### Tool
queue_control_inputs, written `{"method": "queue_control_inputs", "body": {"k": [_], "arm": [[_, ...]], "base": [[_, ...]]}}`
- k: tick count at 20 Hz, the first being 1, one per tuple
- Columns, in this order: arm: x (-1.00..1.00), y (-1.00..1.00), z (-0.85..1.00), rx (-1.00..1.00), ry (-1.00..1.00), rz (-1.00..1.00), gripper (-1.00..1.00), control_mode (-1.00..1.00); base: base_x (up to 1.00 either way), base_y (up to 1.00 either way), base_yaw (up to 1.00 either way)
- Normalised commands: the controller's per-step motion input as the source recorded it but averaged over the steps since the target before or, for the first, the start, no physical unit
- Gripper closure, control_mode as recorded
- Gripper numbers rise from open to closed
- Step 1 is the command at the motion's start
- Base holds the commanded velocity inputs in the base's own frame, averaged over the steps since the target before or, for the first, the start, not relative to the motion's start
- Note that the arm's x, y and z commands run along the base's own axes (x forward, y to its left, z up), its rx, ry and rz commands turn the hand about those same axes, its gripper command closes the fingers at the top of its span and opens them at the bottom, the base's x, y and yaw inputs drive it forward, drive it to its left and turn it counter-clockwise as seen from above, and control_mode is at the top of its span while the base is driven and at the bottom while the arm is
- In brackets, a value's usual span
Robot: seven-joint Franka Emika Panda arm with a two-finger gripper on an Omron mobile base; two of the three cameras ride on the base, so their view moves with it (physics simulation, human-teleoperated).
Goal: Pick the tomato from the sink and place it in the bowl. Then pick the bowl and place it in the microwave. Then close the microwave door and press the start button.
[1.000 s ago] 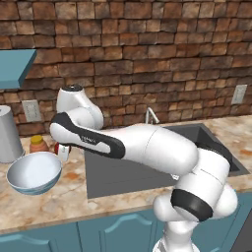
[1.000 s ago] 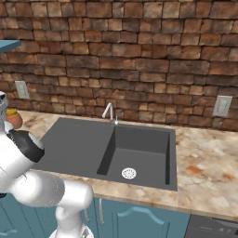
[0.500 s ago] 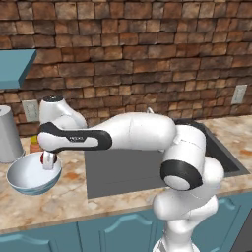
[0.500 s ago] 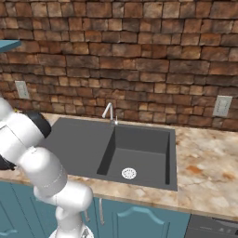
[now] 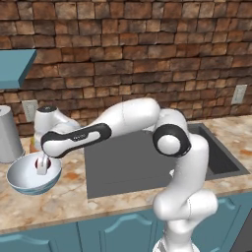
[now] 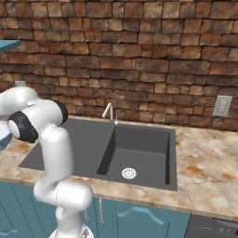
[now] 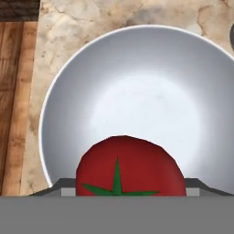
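The pale blue bowl [image 5: 30, 181] sits on the marble counter left of the sink [image 5: 129, 163]. My gripper [image 5: 42, 166] reaches down inside the bowl's rim, shut on the red tomato [image 5: 37, 165]. In the hand view the tomato [image 7: 130, 164], with its green stem star, sits between my fingertips, just above the bowl's white inside [image 7: 141, 91]. The dark grey sink [image 6: 139, 151] with its white drain [image 6: 128, 173] and silver faucet [image 6: 110, 112] holds nothing. The microwave is out of view.
A tall grey canister [image 5: 10, 134] stands right behind the bowl, with a yellow-lidded jar [image 5: 33, 145] beside it. A teal cabinet [image 5: 15, 66] overhangs the left end. A wooden strip [image 7: 13, 91] borders the counter in the hand view. My arm spans the sink's left half.
The arm has swung left and lowered; the gripper with the tomato went from above the bowl's right edge down into the bowl.
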Motion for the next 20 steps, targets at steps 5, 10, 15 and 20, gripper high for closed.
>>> {"method": "queue_control_inputs", "body": {"k": [5, 10, 15, 20], "arm": [[0.31, 0.34, -0.29, -0.04, 0.04, 0.0, 1.0, -1.0], [0.4, 0.24, -0.31, -0.06, 0.05, -0.01, 1.0, -1.0], [0.36, 0.1, -0.3, -0.06, 0.04, -0.02, 1.0, -1.0], [0.19, 0.0, -0.38, -0.06, 0.04, -0.02, -1.0, -1.0]], "base": [[0.0, 0.0, 0.0], [0.0, 0.0, 0.0], [0.0, 0.0, 0.0], [0.0, 0.0, 0.0]]}}
